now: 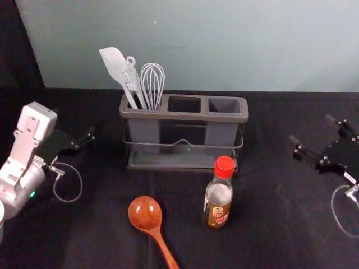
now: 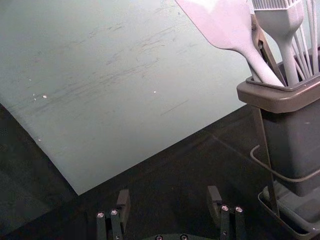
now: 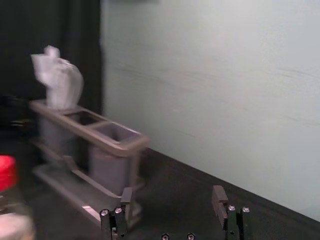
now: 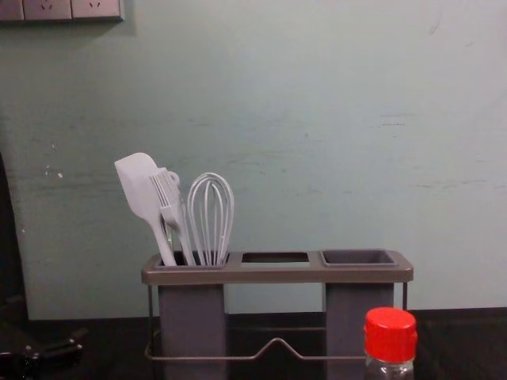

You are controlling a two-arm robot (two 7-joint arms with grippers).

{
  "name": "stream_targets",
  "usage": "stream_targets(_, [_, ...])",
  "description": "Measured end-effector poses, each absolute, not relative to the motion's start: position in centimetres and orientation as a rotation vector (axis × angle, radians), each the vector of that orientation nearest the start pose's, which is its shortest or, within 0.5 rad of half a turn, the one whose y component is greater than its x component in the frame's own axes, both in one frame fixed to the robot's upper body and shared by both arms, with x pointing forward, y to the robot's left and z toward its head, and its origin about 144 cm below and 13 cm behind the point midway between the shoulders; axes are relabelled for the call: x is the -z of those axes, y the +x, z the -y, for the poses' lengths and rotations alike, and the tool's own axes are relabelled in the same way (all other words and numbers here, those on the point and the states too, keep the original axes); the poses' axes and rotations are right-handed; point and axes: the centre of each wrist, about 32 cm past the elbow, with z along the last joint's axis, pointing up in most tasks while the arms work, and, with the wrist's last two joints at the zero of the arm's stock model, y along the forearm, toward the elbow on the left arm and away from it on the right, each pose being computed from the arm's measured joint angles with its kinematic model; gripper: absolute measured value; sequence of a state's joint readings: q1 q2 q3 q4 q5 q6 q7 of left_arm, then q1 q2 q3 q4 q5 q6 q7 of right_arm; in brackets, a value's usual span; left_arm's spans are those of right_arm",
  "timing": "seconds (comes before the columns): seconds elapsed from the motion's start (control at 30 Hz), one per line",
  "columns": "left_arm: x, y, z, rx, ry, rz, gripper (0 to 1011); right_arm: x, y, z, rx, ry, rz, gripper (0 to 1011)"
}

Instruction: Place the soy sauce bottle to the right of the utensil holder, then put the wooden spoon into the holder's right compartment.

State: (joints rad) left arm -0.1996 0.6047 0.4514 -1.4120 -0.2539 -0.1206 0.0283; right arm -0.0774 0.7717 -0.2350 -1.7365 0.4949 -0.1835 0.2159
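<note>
Right of the grey plastic utensil holder (image 1: pixel 185 116), the black right gripper (image 3: pixel 173 195) is hovering, fingers spread; step 1 is likely requiring gripping the red-capped glass soy sauce bottle (image 1: pixel 217 202) in front. Leftward, the left gripper (image 2: pixel 168 197) is idling, fingers apart.

A pale grey-green wall (image 1: pixel 224 45) rises behind black cloth (image 1: pixel 280 224).

Bottle (image 1: pixel 218 197) upright, spoon (image 1: pixel 146 214) before holder (image 1: pixel 185 116)

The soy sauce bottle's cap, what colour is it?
The cap is bright red, clearest in the head view.
</note>
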Motion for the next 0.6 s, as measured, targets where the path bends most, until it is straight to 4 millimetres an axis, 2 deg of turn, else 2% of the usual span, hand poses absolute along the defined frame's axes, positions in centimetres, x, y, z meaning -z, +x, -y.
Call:
stream_targets(0.23, [-114.0, 48.9, -31.0, -1.248, 0.304, 0.285, 1005, -119.5, 41.8, 35.2, 0.842, -0.066, 0.191, 1004])
stream_targets(0.6, [-114.0, 48.9, -31.0, -1.248, 0.304, 0.285, 1005, -119.6, 41.4, 35.6, 0.654, -0.027, 0.140, 1004])
